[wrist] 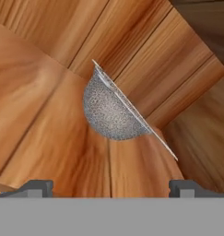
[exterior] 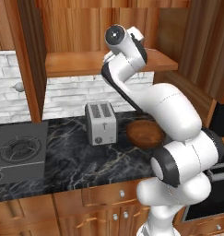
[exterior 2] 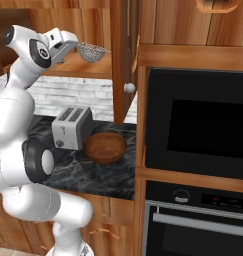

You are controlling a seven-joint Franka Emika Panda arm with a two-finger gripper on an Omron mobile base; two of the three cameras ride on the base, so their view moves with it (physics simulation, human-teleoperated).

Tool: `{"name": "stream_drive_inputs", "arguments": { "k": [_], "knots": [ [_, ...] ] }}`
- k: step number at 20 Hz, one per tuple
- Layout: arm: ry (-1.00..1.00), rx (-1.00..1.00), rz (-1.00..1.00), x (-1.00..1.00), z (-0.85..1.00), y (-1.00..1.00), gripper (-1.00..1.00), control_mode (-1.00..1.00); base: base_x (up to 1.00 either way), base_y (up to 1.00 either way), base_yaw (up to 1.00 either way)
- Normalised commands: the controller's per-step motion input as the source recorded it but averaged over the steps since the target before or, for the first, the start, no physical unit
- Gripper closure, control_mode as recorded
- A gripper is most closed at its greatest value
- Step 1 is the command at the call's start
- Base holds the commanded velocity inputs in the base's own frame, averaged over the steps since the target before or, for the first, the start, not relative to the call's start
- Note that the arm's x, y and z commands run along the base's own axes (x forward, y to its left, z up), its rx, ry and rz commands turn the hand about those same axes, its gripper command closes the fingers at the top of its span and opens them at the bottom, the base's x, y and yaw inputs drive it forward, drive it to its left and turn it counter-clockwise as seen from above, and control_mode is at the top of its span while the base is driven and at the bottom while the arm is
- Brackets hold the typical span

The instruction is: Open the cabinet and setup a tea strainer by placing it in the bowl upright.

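tea strainer (wrist: pixel 114 113) center frame, light, thin mesh dents easy; we'd pinch rim, gripper (wrist: pixel 111 188) spread wide, empty.

Rendered, flat, even light; no single source evident. Soft, low resolution throughout, edges slightly fuzzy. Arm (exterior: pixel 173 115) bright white with a gentle sheen, no hard glare. Dark marble tabletop (exterior: pixel 76 161) carries faint shadows under the toaster (exterior: pixel 100 123) and bowl (exterior 2: pixel 105 146). Oven glass (exterior 2: pixel 203 125) near black. Strainer (wrist: pixel 111 113) mesh grainy but readable in hand view. No edge distortion.
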Motion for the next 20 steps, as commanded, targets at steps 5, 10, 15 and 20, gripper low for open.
{"name": "stream_drive_inputs", "arguments": {
  "k": [5,10,15,20],
  "knots": [
    [0.0,-0.07,0.0,0.42,0.21,0.0,-1.0,-1.0,0.0,0.0,0.0],
    [0.02,-0.02,0.01,0.34,0.1,0.0,-1.0,-1.0,0.0,0.0,0.0],
    [0.07,0.0,0.02,0.38,-0.01,0.0,-1.0,-1.0,0.0,0.0,0.0],
    [0.08,0.0,0.01,0.28,-0.01,-0.08,-1.0,-1.0,0.0,0.0,0.0]
  ]
}}
